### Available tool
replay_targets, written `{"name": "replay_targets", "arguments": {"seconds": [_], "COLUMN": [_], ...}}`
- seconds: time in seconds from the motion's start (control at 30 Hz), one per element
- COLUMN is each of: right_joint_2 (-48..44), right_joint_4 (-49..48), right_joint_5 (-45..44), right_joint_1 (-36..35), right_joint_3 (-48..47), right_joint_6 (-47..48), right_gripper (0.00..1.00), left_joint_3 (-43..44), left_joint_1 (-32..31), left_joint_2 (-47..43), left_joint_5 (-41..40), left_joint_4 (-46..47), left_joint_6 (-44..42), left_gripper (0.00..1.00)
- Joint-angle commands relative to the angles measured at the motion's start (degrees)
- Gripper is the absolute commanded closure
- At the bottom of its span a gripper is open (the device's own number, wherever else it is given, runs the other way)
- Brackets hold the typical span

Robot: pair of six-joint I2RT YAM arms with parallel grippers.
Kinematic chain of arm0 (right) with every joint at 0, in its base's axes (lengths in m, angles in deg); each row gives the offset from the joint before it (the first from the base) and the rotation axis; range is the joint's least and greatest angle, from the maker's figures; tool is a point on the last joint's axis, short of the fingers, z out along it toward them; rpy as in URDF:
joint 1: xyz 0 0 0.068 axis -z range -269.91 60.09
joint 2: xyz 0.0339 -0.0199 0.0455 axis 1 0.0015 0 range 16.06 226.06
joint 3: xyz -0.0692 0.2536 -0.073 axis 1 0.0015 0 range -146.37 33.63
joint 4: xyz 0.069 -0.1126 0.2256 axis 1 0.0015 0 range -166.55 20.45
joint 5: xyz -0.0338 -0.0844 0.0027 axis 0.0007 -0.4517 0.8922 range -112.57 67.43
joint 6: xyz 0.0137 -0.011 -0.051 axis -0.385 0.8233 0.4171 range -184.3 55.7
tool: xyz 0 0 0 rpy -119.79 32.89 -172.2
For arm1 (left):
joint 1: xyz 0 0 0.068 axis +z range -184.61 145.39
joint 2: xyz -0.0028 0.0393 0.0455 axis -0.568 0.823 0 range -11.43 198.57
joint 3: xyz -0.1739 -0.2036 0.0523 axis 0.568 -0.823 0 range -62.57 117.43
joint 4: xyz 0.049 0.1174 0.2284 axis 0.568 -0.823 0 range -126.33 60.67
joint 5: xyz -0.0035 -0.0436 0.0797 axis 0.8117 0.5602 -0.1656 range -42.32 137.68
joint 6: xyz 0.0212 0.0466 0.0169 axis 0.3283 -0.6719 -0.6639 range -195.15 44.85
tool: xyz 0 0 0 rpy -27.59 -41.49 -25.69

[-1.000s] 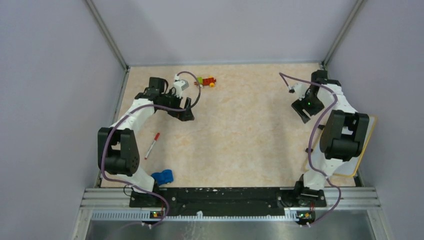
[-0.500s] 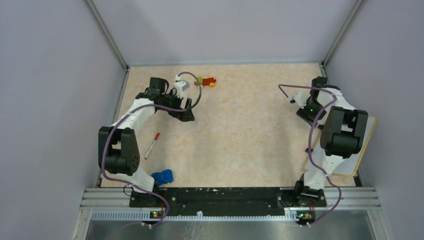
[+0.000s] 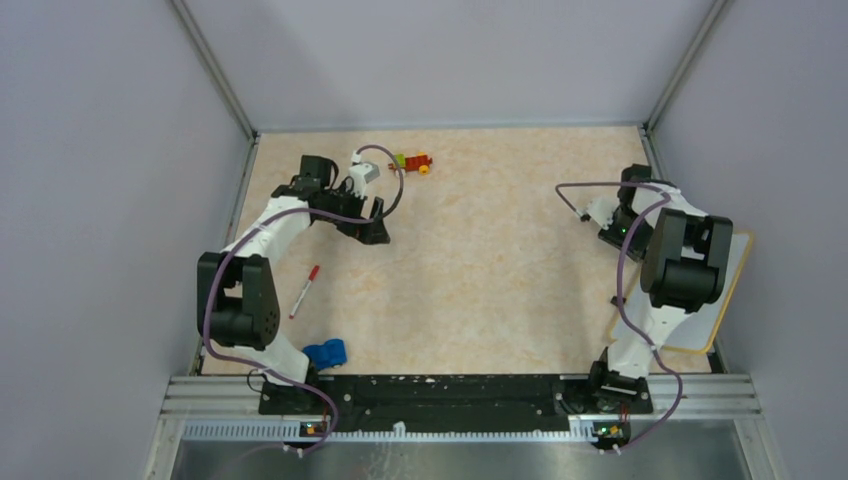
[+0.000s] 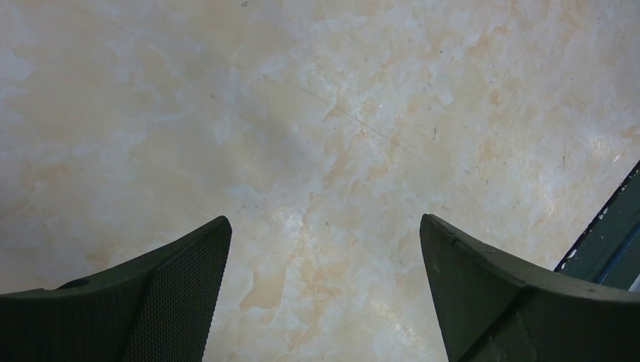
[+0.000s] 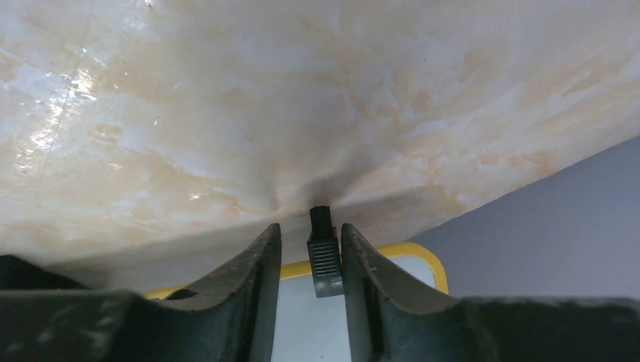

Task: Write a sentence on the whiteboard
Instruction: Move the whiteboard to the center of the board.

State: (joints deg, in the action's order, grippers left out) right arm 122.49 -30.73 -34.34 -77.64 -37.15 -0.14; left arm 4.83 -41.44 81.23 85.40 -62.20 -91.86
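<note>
The whiteboard (image 3: 737, 268) lies at the table's right edge, largely hidden under my right arm. In the right wrist view its yellow-tan rim (image 5: 421, 254) and white face (image 5: 309, 324) show between my fingers. My right gripper (image 5: 311, 230) has narrowed around the board's small black foot (image 5: 324, 256). The right finger touches the foot and a slim gap remains at the left finger. The sentence is out of view. My left gripper (image 3: 372, 225) hovers wide open over bare table (image 4: 324, 226), holding nothing. A red marker (image 3: 305, 291) lies on the table to the left.
A small red, yellow and green toy (image 3: 412, 161) sits at the far edge of the table. Near my left arm's base lies a blue object (image 3: 325, 352). Grey walls close in on the left, the right and the back, and the right wall stands beside the board.
My right gripper has moved right and towards the near side, onto the board's far edge. Its jaws have narrowed from wide open to a slim gap round the black foot. The left arm is still.
</note>
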Motion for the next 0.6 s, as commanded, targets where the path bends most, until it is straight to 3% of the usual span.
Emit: {"name": "replay_targets", "arguments": {"seconds": [0.0,0.27,0.57], "right_joint_2": [0.83,0.80,0.13], "right_joint_4": [-0.94,-3.27,-2.64], "right_joint_5": [-0.94,-2.88,-0.89], "right_joint_1": [0.19,-3.92,-16.15], "right_joint_3": [0.18,2.08,0.04], "right_joint_6": [2.06,5.20,5.58], "right_gripper": [0.73,1.00,1.00], "left_joint_3": [1.97,2.29,2.39], "left_joint_1": [-0.29,-0.29,-0.29], "left_joint_2": [0.68,0.80,0.71], "left_joint_5": [1.29,1.24,0.55], "left_joint_4": [-0.18,-0.56,-0.62], "left_joint_6": [-1.05,-0.96,-0.22], "left_gripper": [0.01,0.01,0.01]}}
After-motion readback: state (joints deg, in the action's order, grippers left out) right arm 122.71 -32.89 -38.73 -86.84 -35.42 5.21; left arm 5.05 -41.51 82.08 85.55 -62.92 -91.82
